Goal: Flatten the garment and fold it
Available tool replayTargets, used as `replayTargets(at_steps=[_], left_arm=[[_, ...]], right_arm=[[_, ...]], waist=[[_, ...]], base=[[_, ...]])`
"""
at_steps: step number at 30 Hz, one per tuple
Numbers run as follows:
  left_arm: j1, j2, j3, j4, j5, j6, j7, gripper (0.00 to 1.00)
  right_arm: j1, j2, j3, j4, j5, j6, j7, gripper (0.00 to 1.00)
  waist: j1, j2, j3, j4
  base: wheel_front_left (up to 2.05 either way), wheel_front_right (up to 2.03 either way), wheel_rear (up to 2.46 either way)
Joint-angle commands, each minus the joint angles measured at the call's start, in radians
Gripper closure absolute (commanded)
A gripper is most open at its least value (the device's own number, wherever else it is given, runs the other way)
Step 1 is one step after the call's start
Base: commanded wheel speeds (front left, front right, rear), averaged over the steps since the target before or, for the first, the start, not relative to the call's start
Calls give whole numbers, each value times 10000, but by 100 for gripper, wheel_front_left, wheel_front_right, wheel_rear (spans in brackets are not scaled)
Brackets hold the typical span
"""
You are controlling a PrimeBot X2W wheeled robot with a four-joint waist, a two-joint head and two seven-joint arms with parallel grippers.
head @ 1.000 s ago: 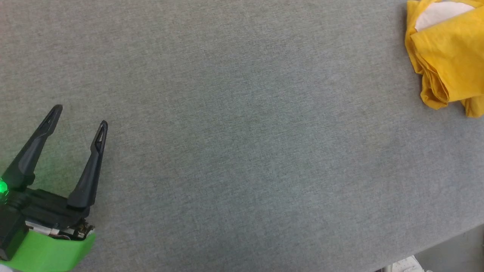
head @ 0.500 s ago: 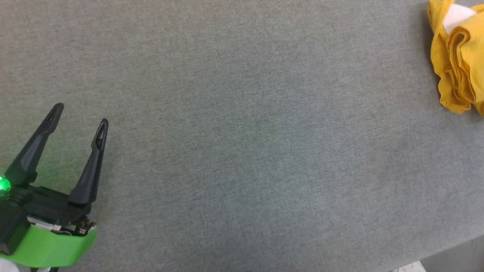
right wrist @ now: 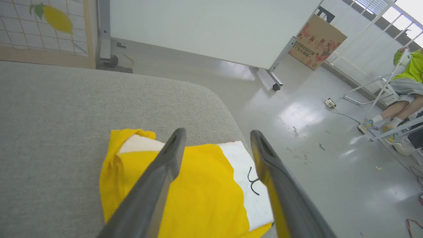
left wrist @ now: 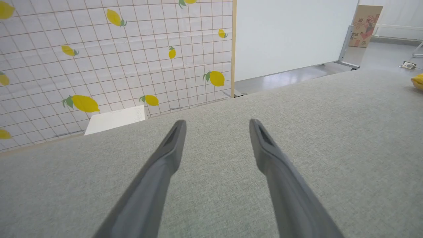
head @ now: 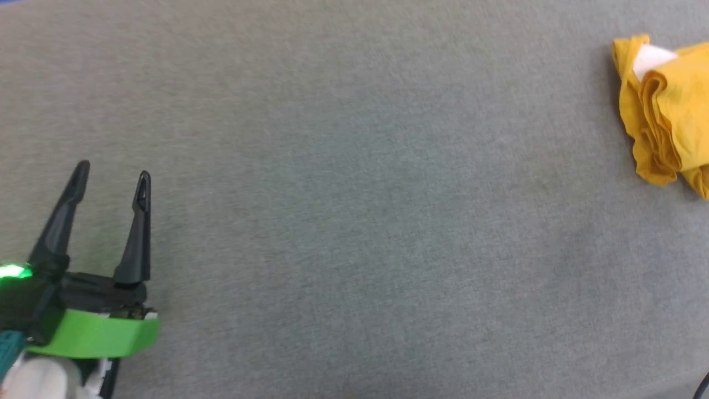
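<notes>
My right gripper [right wrist: 217, 132] hovers, fingers spread and empty, well above the garment [head: 664, 111] folded at the right-hand corner of the table [head: 354, 194], having let the garment go, while my left gripper [head: 113, 169] hangs open over its bare left side, well apart.

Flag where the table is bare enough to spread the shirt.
Bare: the whole middle of the table, from the open left gripper across to the shirt. Crowded at the right corner, where the folded shirt lies by the edge, the open right gripper over it.
</notes>
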Motion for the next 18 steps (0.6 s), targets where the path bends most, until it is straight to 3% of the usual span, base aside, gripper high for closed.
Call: replayTargets(at_steps=[1, 7, 12, 18], left_arm=[[-191, -146, -12, 154, 26, 72, -75, 0], [-303, -944, -7, 1064, -181, 291, -160, 0], [-367, -1401, 128, 1483, 29, 503, -173, 0], [-368, -1935, 418, 1631, 808, 856, -175, 0]], right_arm=[[243, 231, -78, -124, 123, -19, -205, 0], [1573, 1210, -70, -1056, 90, -19, -884, 0], [2669, 1804, 502, -1942, -77, -19, -1374, 0], [3727, 2043, 1321, -2488, -205, -19, -1922, 0]], waist=[[0, 0, -792, 674], [0, 0, -1788, 1431], [0, 0, -2365, 1903], [0, 0, -2989, 2336]], base=[[0, 0, 0], [0, 0, 0], [0, 0, 0], [0, 0, 0]])
